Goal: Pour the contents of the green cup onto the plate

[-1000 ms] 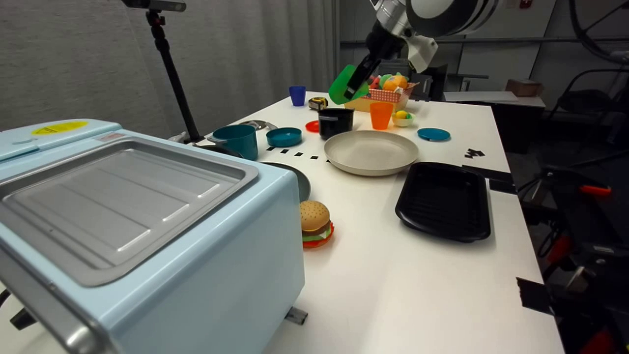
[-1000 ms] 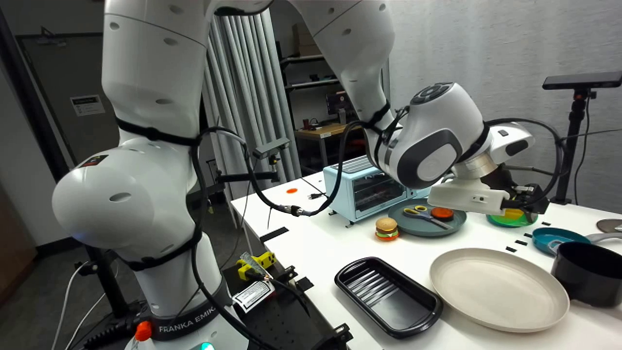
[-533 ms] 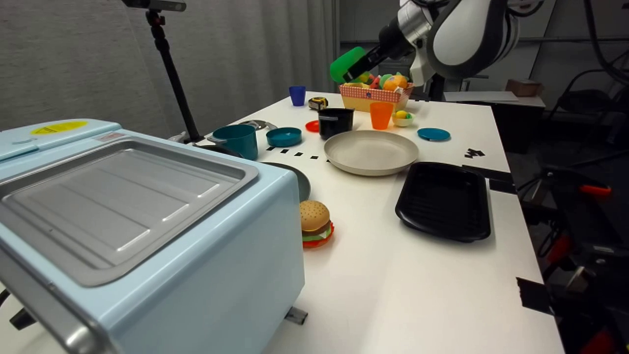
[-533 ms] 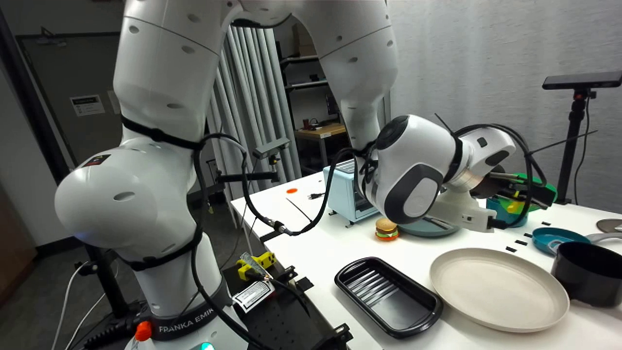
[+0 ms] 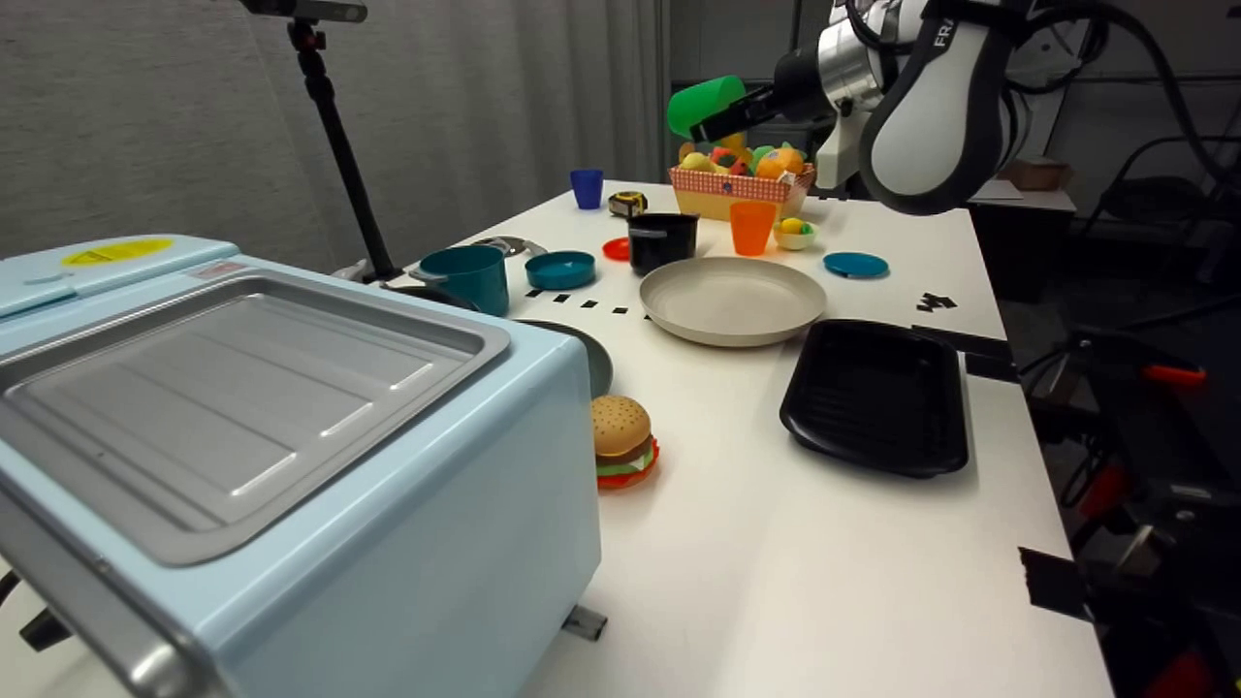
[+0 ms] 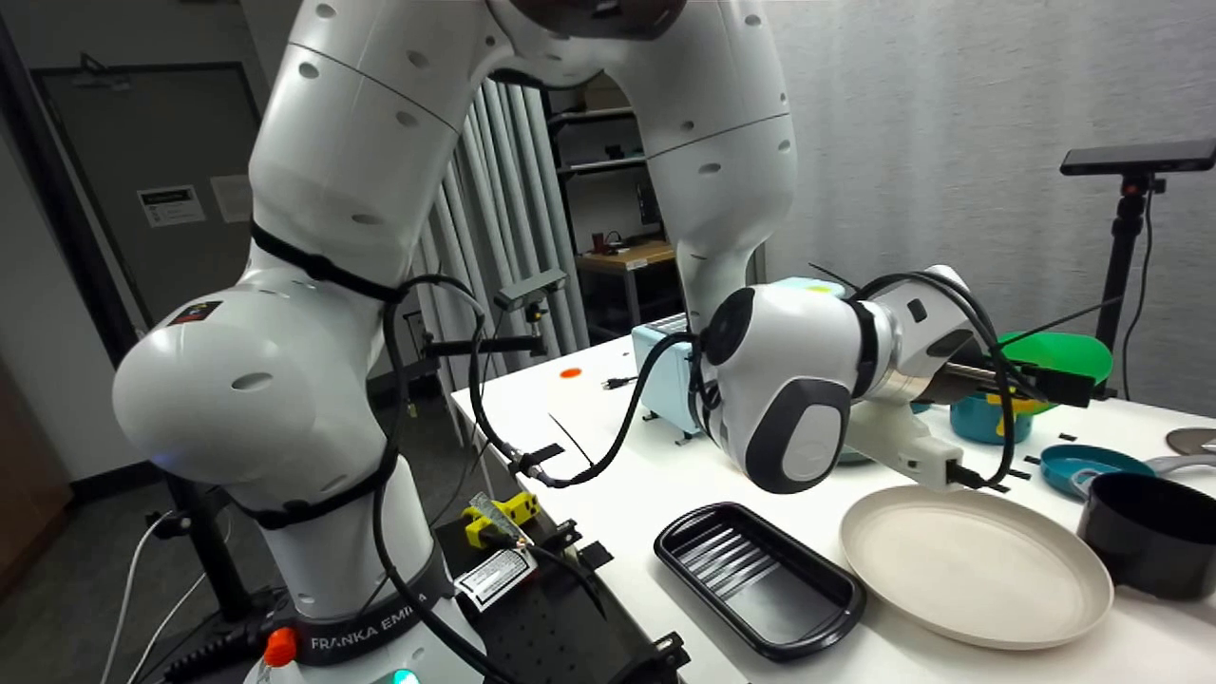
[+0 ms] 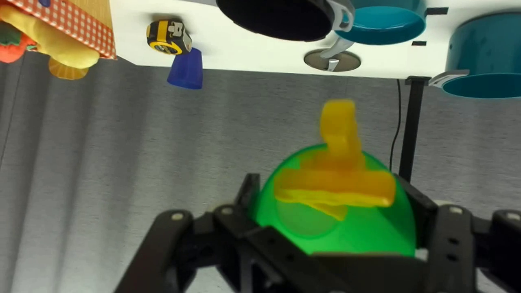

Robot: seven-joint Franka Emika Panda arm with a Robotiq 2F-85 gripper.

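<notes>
Had green cup (image 5: 706, 109) aloft, higher than plate (image 6: 978, 570), tipped onto its side, mouth toward tool (image 7: 325, 181). Couldn't tell from these angles whether directly over plate or off its edge.

Had tool pinching cup from opposite sides, presumably to keep mouth unobstructed and let rotation do the tipping. In wrist view, saw contents (image 7: 336, 179), small yellow pieces, bunched at low lip and partly past rim. Blurred there; couldn't tell hanging from falling. Read tilt as deliberate, meant to let gravity empty the cup. Saw no yellow piece on plate, so judged pour as just beginning.

Found plate lying flat, face up on tabletop (image 5: 737, 553), likely as a wide catch target to forgive poor aim. Found black tray (image 5: 877, 402) just beside plate, probably parked rather than needed. Found black pot (image 5: 663, 242) and orange cup (image 5: 752, 231) near plate, both upright; risked catching a stray piece in either. Found blue cup (image 5: 587, 189), tape measure (image 5: 628, 204) and toy hamburger (image 5: 622, 441) apart from plate, likely unrelated to this job.

Counted 1 green cup, 1 plate, at least 2 yellow pieces (overlapping, exact total unreadable). Around plate, counted 1 black tray, 1 black pot, 1 orange cup, 1 blue cup, 1 tape measure, 1 toy hamburger.
</notes>
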